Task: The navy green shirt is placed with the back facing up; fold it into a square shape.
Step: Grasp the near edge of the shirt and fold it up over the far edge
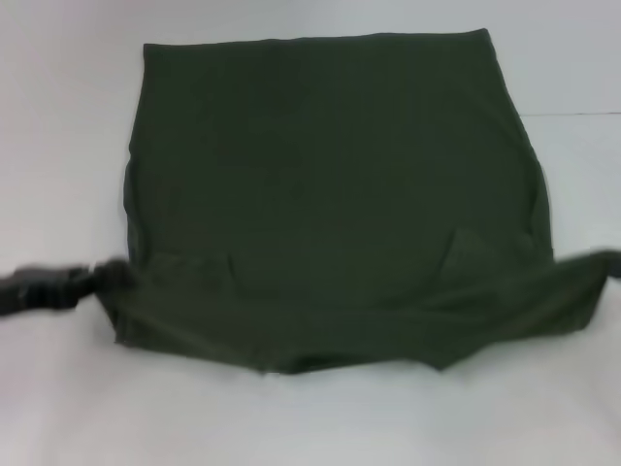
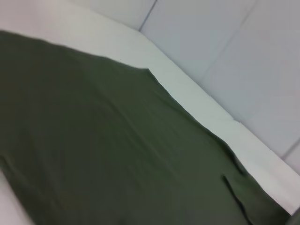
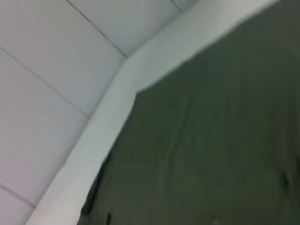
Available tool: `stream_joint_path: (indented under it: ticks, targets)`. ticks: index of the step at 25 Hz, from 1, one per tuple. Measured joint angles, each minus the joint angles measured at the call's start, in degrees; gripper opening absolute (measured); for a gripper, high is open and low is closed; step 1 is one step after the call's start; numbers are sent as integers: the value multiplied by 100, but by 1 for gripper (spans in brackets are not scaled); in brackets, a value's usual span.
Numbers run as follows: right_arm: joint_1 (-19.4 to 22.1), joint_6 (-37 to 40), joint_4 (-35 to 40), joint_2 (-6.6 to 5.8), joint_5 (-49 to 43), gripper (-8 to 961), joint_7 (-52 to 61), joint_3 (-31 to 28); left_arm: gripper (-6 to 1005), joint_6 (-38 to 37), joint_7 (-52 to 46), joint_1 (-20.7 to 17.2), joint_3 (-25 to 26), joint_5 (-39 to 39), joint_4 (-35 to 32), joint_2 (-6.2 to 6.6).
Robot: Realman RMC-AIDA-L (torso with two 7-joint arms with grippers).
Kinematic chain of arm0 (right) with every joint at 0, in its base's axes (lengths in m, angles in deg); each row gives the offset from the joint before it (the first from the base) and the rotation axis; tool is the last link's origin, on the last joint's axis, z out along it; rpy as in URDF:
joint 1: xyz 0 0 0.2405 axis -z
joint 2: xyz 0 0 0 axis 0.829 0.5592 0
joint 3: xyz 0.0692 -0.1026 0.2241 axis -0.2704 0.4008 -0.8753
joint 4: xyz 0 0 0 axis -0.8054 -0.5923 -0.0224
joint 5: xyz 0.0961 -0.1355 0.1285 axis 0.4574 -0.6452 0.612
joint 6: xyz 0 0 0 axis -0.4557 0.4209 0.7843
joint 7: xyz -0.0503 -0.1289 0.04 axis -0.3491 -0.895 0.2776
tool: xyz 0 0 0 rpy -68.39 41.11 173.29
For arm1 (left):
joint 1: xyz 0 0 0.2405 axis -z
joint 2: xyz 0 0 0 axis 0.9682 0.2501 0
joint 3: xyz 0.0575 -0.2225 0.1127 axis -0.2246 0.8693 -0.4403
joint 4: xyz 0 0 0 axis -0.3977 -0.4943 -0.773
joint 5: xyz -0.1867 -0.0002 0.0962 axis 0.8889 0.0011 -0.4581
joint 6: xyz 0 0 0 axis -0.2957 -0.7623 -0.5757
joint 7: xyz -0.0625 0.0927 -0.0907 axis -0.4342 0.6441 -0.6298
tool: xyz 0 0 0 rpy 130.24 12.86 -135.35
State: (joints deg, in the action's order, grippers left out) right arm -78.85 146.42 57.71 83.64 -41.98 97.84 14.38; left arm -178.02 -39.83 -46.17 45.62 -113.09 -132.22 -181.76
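Lying between both tools, navy green shirt point(image 1: 330, 194) has its near edge held up

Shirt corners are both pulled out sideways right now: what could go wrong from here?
1. The navy green shirt is stretched between the left hand and the right hand; a corner could slip free.
2. The near hem looks wavy, so the fold may land crooked.
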Motion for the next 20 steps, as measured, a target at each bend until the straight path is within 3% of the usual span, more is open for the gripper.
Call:
stream_joint_path:
  ticks: [4, 13, 20]
  targets:
    - [-414, -569, -308, 10, 284, 104, -229, -25, 47, 789, 21, 577, -17, 3, 458, 126]
    - [-1257, -2208, -769, 35, 590, 117, -769, 18, 46, 2831, 440, 1521, -61, 363, 1085, 136]
    - [-1863, -3503, -1087, 114, 936, 127, -1317, 96, 47, 3882, 1288, 1846, -63, 935, 1606, 135]
